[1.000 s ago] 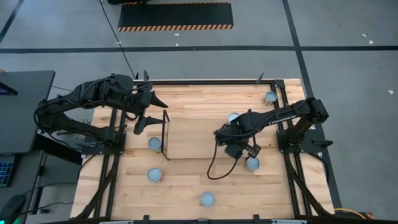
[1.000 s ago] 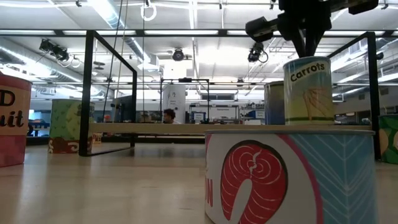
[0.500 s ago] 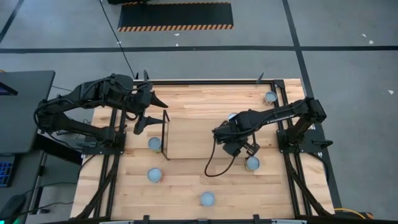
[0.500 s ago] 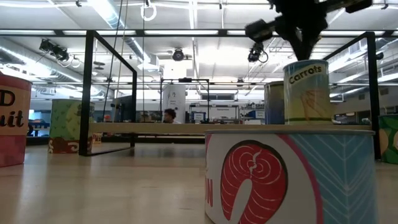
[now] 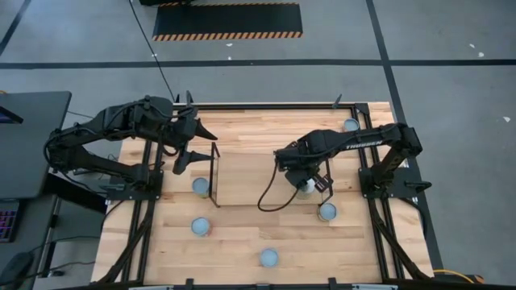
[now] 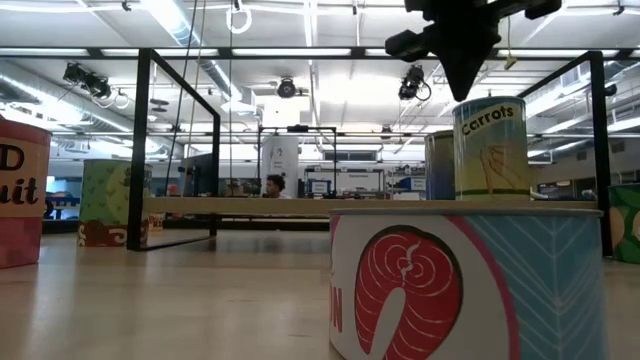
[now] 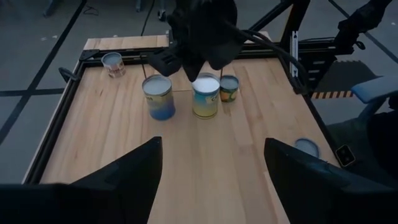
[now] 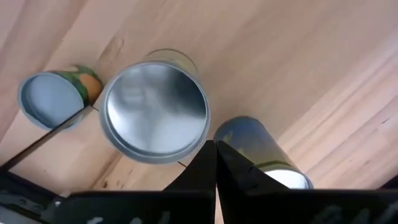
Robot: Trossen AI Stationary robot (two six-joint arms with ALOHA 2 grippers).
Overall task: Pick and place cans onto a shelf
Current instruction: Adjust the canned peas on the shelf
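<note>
Right gripper [image 5: 306, 179]: raised over the shelf [image 5: 250, 173], fingers [image 8: 208, 163] pressed together, holding nothing. Directly below them stands the carrots can [image 6: 490, 147], upright on the shelf board, untouched; a second can [image 7: 158, 96] stands just beside it, and a third can [image 7: 229, 88] close behind.

Left gripper [image 5: 193, 145]: hovering beyond the shelf's far wire end, well apart from the cans; fingers [image 7: 124, 171] spread wide, empty.

Loose cans on worktop [image 5: 242, 238]: salmon-label can [image 6: 465, 280], among others.
</note>
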